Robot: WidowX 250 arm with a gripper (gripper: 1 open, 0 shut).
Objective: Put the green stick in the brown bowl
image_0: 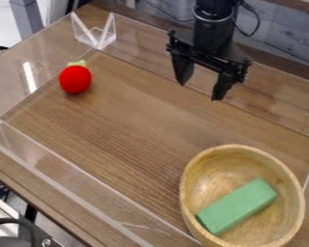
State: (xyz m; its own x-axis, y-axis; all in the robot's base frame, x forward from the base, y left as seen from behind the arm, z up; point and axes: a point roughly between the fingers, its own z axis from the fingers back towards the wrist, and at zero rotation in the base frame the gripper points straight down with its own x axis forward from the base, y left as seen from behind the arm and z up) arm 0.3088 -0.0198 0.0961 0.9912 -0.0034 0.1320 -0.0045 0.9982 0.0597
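Lying flat inside the brown bowl (pixel 242 199), the green stick (pixel 238 207) rests on the bowl's floor at a slant, one end near the lower left of the rim and the other reaching toward the right wall. The bowl sits at the near right corner of the wood-grain table (pixel 119 135), close to the clear acrylic wall (pixel 47 159) that fences the surface. The black gripper (pixel 204 81) hangs over the far side of the table, well apart from the bowl, pointing down with its jaws spread wide and nothing between them — it holds no object. A small red strawberry-like ball (pixel 76 78) stands alone at the left, well apart from gripper and bowl alike.
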